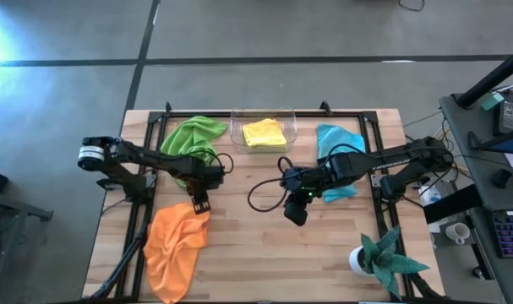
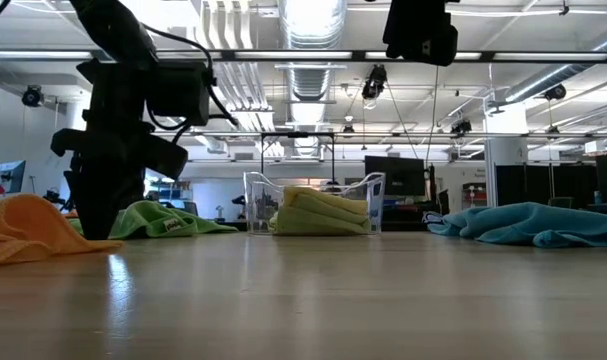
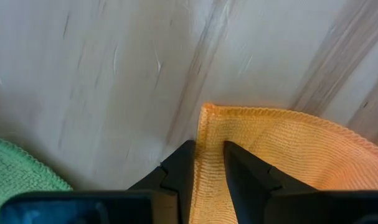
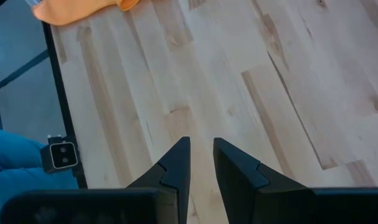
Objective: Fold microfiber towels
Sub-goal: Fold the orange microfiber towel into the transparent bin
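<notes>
An orange towel (image 1: 176, 245) lies crumpled on the table's near left, with one corner toward the middle. My left gripper (image 1: 199, 205) points straight down at that corner. Its fingers are slightly apart and straddle the towel's hemmed edge (image 3: 207, 134). A lime green towel (image 1: 193, 135) lies bunched at the far left. A folded yellow towel (image 1: 264, 133) sits in a clear container (image 2: 253, 200). A light blue towel (image 1: 334, 139) lies heaped at the far right. My right gripper (image 4: 201, 142) hovers above bare wood mid-table, slightly open and empty. My left gripper comes at the orange towel's corner from above, pointing down. One fingertip (image 3: 179, 162) is on the bare-wood side of the hem and the other (image 3: 238, 162) is over the cloth. I cannot tell whether the fingers touch the towel.
A teal spiky plant in a white pot (image 1: 383, 257) stands at the near right corner. Black frame rails run along the table's left and right sides. Bare wood spreads across the middle and the near centre.
</notes>
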